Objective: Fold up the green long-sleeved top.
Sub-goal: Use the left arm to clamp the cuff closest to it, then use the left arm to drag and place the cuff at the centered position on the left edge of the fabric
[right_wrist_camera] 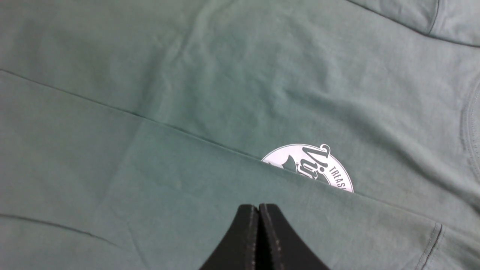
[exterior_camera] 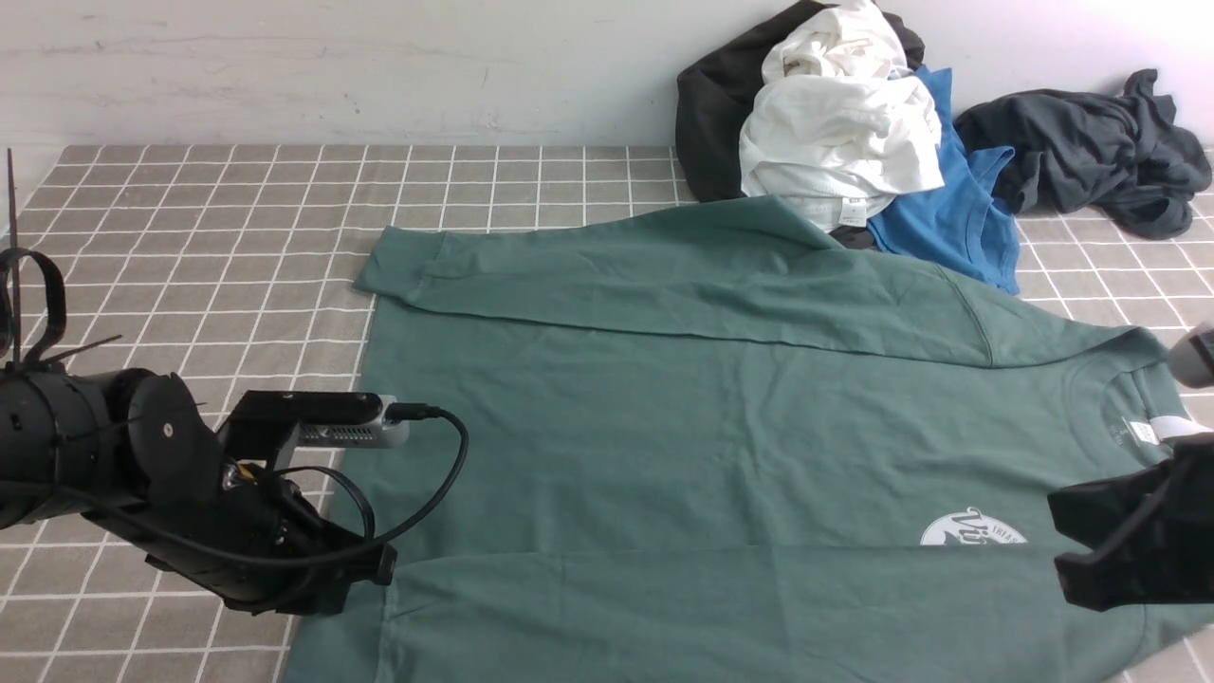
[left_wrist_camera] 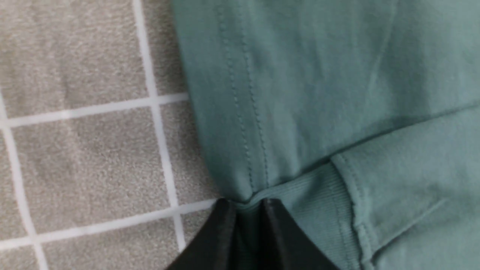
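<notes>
The green long-sleeved top lies flat on the checked cloth, neck to the right, with its white neck label showing. Both sleeves are folded across the body, the far one and the near one. The near sleeve half covers the round white logo. My left gripper is shut on the top's lower left corner, pinching hem and ribbed cuff between its jaws. My right gripper is shut and empty, well above the near sleeve by the logo.
A heap of clothes lies at the back right: white garments, a blue T-shirt, a black piece and a dark grey garment. The grey checked cloth runs to the white wall behind.
</notes>
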{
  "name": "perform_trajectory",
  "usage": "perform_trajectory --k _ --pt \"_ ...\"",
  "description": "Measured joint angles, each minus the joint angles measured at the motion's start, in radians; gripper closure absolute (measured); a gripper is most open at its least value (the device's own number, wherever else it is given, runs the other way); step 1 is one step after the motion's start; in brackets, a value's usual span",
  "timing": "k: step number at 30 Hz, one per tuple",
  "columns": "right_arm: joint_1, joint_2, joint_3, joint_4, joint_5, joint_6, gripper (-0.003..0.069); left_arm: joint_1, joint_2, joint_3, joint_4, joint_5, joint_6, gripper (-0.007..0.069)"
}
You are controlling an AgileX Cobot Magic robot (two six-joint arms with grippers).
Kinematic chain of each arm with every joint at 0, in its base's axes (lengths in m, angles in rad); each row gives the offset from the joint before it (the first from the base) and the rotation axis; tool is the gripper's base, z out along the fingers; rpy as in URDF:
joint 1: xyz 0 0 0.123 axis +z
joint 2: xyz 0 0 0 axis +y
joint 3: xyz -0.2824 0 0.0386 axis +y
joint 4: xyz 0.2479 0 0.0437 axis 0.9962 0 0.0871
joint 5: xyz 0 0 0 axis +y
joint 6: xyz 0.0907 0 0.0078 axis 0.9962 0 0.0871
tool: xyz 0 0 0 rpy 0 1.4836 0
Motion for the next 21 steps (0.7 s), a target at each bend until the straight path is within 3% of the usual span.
perform_trajectory --k 8,21 --pt "0.000 0.000 0.000 0.001 -0.001 0.000 0.0673 -0.064 -0.054 -0.052 0.040 0.043 0.017 0.0599" --pt "0.000 0.000 0.000 0.001 -0.001 -0.007 0.0673 -0.086 -0.086 -0.245 0.122 0.342 -0.045 0.0599"
